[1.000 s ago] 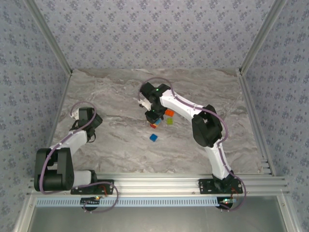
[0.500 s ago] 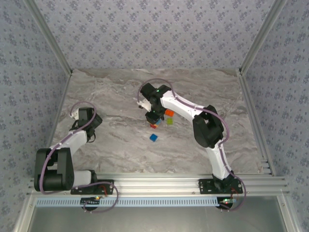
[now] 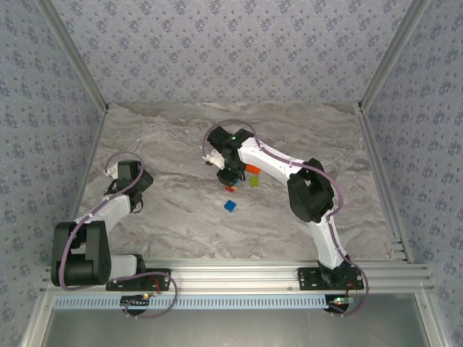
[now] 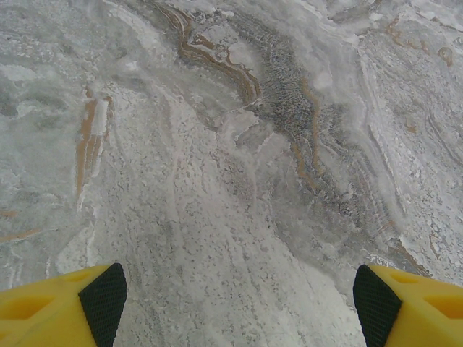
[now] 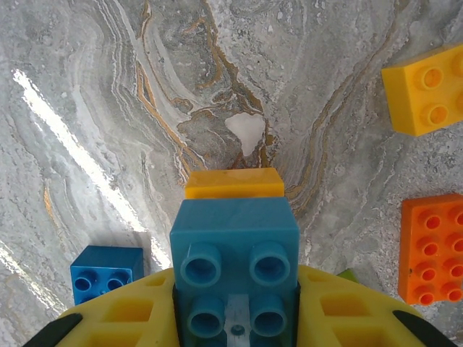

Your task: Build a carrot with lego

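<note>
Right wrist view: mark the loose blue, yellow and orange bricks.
Small blue studded plastic brick (image 5: pixel 105 278): right wrist view, studded top face.
Yellow studded plastic brick (image 5: pixel 427 90): right wrist view, top face between studs.
Orange studded plastic brick (image 5: pixel 432 249): right wrist view, middle of top face.

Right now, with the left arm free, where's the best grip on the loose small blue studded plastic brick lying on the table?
Pinch the small blue brick across two opposite flat side walls, coming straight down from above. It sits studs-up and flat on the marble table with nothing touching it, so its walls look free. The open left gripper could likely take it.
</note>
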`<move>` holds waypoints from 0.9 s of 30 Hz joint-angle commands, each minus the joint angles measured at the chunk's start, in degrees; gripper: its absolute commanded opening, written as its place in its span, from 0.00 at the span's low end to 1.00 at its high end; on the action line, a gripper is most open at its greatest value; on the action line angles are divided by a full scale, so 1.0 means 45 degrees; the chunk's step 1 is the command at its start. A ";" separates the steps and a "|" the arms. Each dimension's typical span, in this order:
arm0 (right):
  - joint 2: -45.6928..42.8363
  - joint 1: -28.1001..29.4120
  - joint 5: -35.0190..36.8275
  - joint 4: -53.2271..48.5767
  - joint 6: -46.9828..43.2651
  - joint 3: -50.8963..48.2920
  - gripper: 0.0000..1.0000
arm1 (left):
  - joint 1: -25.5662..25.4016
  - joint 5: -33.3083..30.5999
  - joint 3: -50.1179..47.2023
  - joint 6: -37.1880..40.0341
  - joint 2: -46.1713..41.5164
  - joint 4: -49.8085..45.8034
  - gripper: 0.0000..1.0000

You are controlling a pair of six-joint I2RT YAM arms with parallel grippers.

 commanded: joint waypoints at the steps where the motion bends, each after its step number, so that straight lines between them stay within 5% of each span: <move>1: 0.1038 0.0230 -0.0197 -0.0462 -0.0137 -0.0525 0.34 | -0.0108 -0.0214 0.0445 0.0145 0.0110 -0.0279 0.84; 27: 0.1783 0.0398 -0.0342 -0.0530 0.0256 -0.0609 0.34 | -0.0115 -0.0256 0.0415 0.0123 0.0060 -0.0271 0.84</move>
